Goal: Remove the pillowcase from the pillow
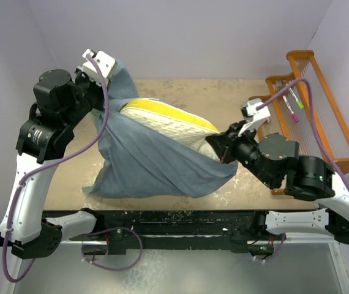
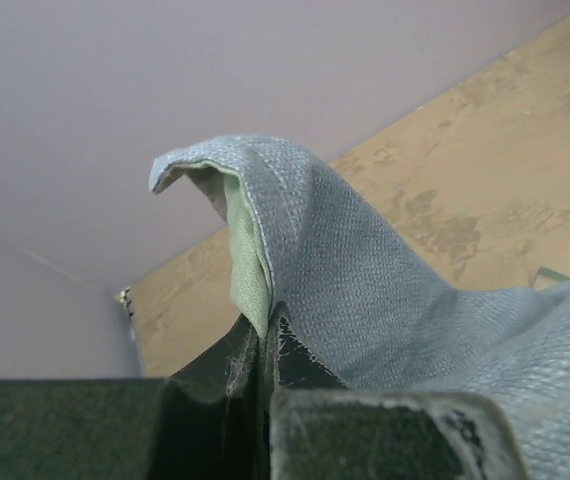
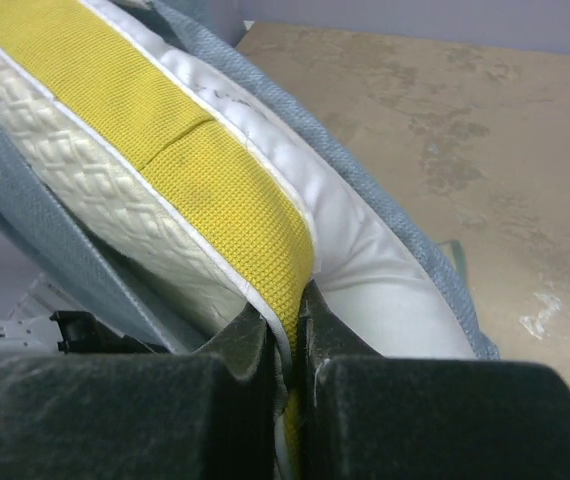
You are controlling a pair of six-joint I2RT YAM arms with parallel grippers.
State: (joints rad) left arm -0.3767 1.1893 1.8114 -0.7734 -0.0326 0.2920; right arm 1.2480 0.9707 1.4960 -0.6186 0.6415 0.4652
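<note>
Hanging like a sling above a tan counter [image 1: 223, 98], the pillowcase [image 1: 150, 162] is stretched between two hands, with its slate-blue side turned outward. The left hand [image 1: 97, 64], raised over the far left corner of the counter, is closed tight on a corner of the cloth. Its wrist view shows a sliver of sage green inside the pinched fold. The pillow [image 1: 171, 120], cream-white and quilted with a yellow side band, sticks out of the pillowcase's open mouth near the middle of the counter. It is tilted, and its lower part is hidden inside the cloth. The right hand [image 1: 220, 146], nearer the right edge, is clamped on the pillow's yellow edge, its fingers almost together. The bottom of the pillowcase sags onto the counter by the near edge. An orange wooden rack [image 1: 321, 92] holding pens [image 1: 292, 101] stands at the right edge.
</note>
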